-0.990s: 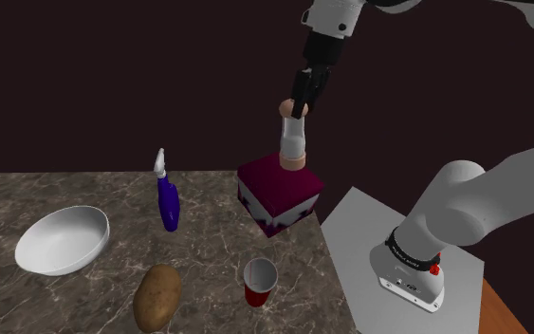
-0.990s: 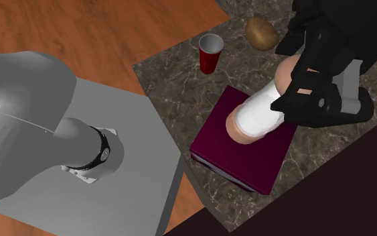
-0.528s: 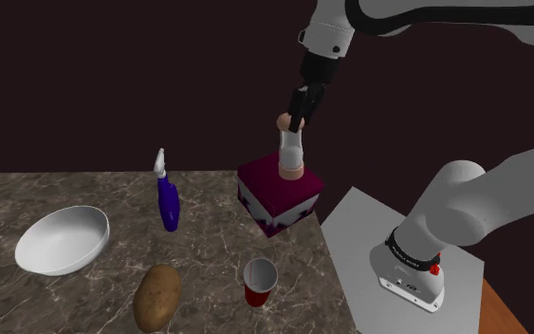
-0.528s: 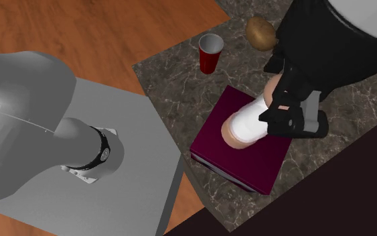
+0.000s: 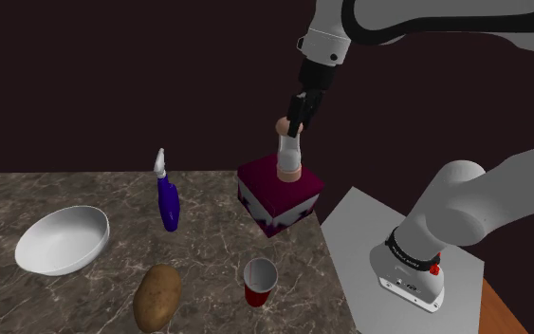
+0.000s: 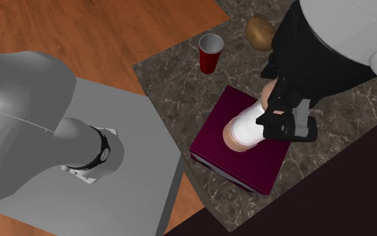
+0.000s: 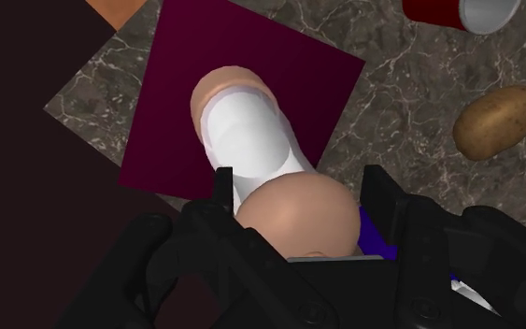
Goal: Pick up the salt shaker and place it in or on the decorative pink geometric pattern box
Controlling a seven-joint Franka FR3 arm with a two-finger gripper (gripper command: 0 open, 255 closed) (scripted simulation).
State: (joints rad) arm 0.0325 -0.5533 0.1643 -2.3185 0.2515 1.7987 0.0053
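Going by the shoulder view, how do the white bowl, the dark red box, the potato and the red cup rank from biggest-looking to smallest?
1. white bowl and dark red box: they look about alike, too close to rank.
2. potato
3. red cup, the smallest-looking.

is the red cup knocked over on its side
No, the red cup stands upright on the marbled countertop with its open mouth facing up.

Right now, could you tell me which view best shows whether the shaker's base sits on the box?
The shoulder view: side-on, the shaker stands upright, its base apparently on the box top. The second exterior and wrist views look down along it, leaving contact unclear.
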